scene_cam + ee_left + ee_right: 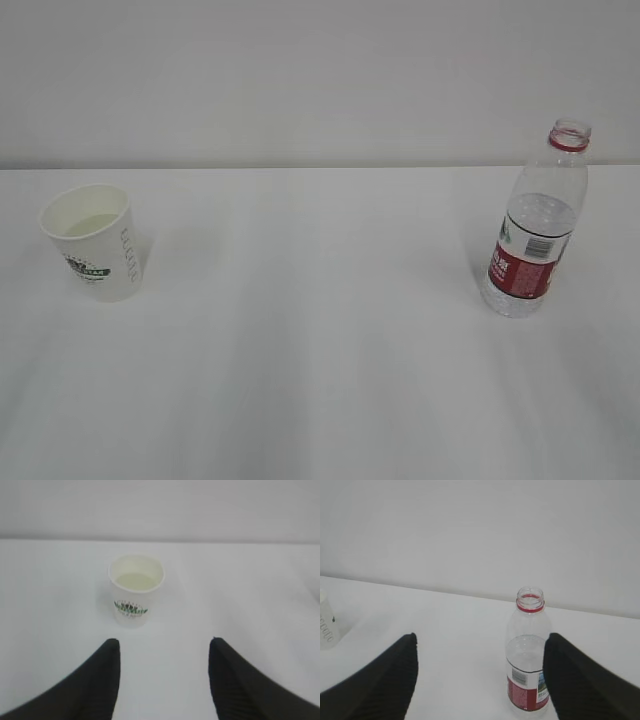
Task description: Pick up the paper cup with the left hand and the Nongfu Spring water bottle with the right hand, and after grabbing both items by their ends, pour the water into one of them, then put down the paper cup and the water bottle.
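Paper cup | stood upright on the white surface, ahead of the open left gripper, untouched | bottle seen upright between the spread fingers of the right gripper, unheld | cup white, dark logo; bottle capless, red-labelled.

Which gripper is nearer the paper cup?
Left. The left gripper faces the paper cup, open, short of it. The right gripper flanks the bottle, cup far left.
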{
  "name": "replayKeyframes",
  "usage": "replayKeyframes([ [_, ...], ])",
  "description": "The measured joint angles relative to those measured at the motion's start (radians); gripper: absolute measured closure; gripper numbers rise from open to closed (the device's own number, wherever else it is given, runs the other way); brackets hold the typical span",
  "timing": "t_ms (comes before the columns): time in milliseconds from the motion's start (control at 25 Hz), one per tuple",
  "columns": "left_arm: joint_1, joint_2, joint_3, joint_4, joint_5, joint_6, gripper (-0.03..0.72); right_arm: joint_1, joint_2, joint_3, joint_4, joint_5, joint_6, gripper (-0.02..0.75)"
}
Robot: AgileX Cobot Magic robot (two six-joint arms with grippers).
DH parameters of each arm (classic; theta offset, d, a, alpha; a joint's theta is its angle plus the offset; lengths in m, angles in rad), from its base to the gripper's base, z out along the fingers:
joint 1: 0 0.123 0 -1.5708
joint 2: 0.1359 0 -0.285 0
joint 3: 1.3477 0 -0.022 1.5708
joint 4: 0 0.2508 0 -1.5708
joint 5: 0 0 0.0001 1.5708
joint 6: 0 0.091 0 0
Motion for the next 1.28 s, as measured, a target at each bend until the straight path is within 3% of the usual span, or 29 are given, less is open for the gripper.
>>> replayKeyframes([
  [280, 0.0, -0.008, -0.086, 0.0, 0.214, 0.0, 0.282, 0.0, -0.166, -0.042, -0.052, 0.208, 0.0, 0.15],
  [640, 0.0, -0.071, -0.13, 0.063, 0.407, 0.0, 0.285, 0.0, -0.264, -0.187, -0.321, 0.579, 0.181, 0.15],
  [1160, 0.0, -0.271, -0.134, 0.072, 0.617, 0.0, 0.288, 0.0, -0.268, -0.259, -0.395, 0.977, 0.367, 0.15],
  [1280, 0.0, -0.299, -0.134, 0.07, 0.644, 0.0, 0.291, 0.0, -0.281, -0.259, -0.392, 1.007, 0.386, 0.15],
])
